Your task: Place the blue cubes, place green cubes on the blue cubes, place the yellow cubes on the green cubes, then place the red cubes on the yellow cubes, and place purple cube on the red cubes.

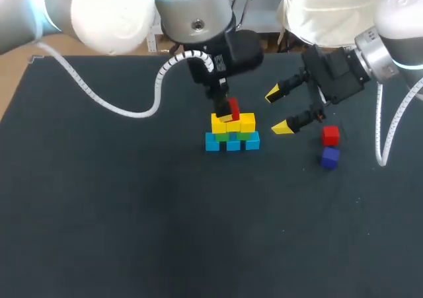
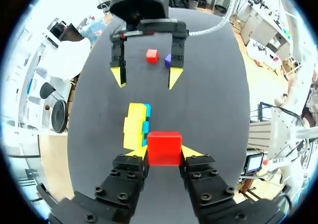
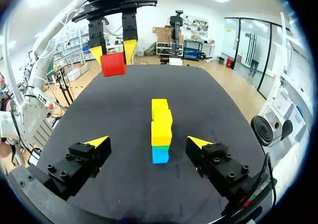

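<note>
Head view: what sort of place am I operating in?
Probably a robotics lab test bench: a dark table, the left arm and right arm over it, and a stack of coloured cubes as practice pieces.

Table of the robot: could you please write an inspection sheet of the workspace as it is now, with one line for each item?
Surface: dark table, flat.
Job's things: blue cubes at the bottom, green cubes on them, yellow cubes on top; loose red cube and purple cube lie apart, near the right gripper.
Clutter: nothing seen.
Grippers: left gripper shut on held red cube over the stack; right gripper open, empty.
Cables: white coiled cable hangs from the left arm; white cable loops at the right arm.
Surroundings: nothing seen reaching over the table.
</note>
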